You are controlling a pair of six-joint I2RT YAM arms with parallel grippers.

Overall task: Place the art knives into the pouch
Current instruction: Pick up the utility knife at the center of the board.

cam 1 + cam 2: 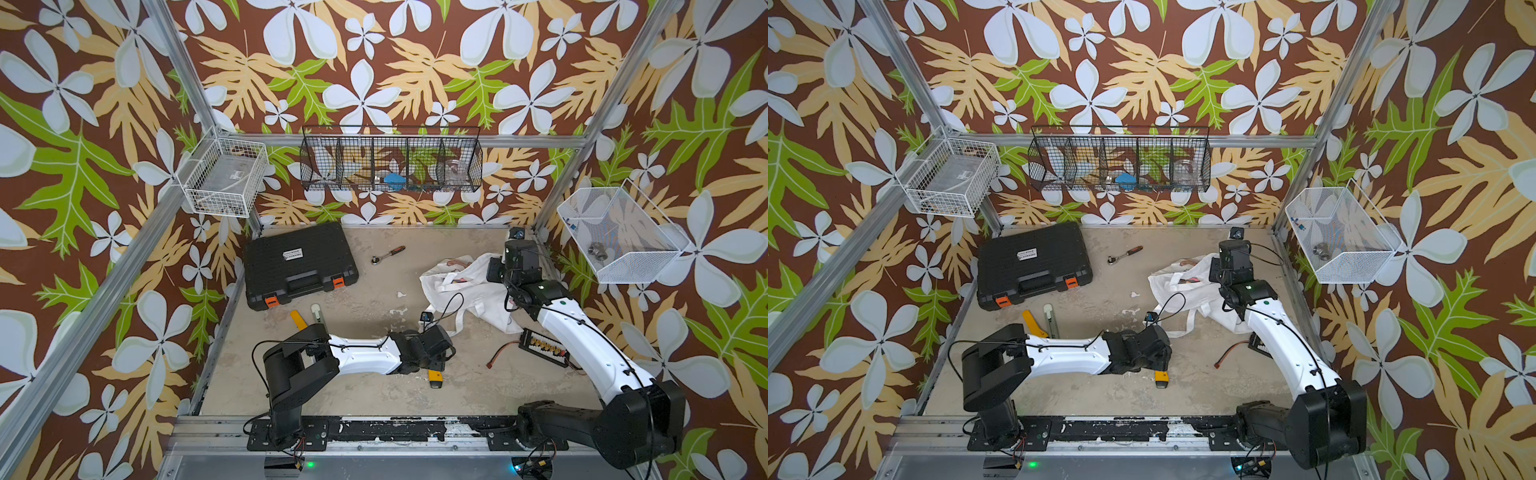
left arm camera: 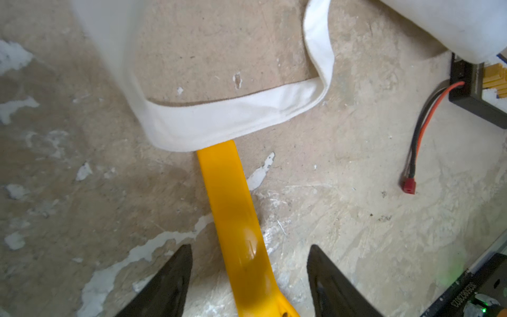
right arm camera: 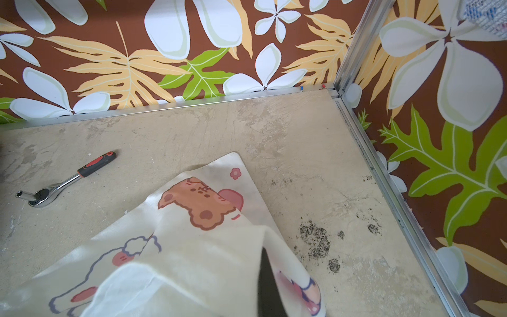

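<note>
**Top views.** The left gripper [image 1: 435, 363] hangs low over the art knife [image 1: 435, 379], whose yellow-and-black end shows just behind the wrist. The pouch [image 1: 469, 291] lies crumpled beyond this gripper, and one strap [image 1: 456, 330] trails close to it. The right gripper [image 1: 494, 270] sits at the pouch's far edge. A black tool case [image 1: 299, 266] and a ratchet [image 1: 387, 254] lie well beyond the left gripper. A connector board [image 1: 544, 341] lies beside the right forearm.

**Left wrist view.** The fingers [image 2: 170, 280] stand apart, with a gap on each side of the knife's yellow handle. The handle's far end meets the strap. A red-and-black lead [image 2: 419, 131] lies near.

**Right wrist view.** The jaws are closed on the pouch's printed cloth, which drapes over one black finger [image 3: 266, 282]. The tabletop [image 3: 288, 131] is scuffed beige with dark speckles [image 3: 315, 241]. It is bounded by an aluminium frame [image 3: 384, 170] and floral walls [image 3: 137, 55].
</note>
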